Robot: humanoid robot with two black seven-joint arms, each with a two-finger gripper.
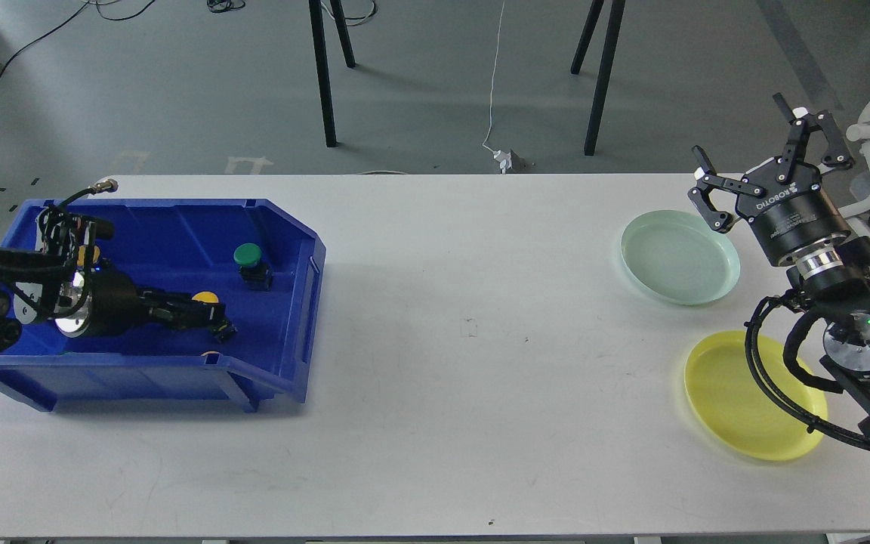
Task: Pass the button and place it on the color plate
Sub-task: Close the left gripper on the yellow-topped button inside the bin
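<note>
A blue bin (295,302) stands at the table's left. In it are a green-capped button (248,255) on a black base and a yellow-capped button (205,298) with its black base toward the front. My left gripper (192,313) reaches into the bin and lies low, right against the yellow button; it is dark, and I cannot tell its fingers apart. My right gripper (741,133) is open and empty, held above the table's far right edge, beside the pale green plate (680,257). A yellow plate (737,408) lies nearer, partly hidden by my right arm.
Another yellow cap (88,254) shows behind my left wrist at the bin's back left. A small yellow piece (210,353) sits at the bin's front wall. The white table (465,340) stretches between bin and plates. Stand legs and cables are on the floor beyond.
</note>
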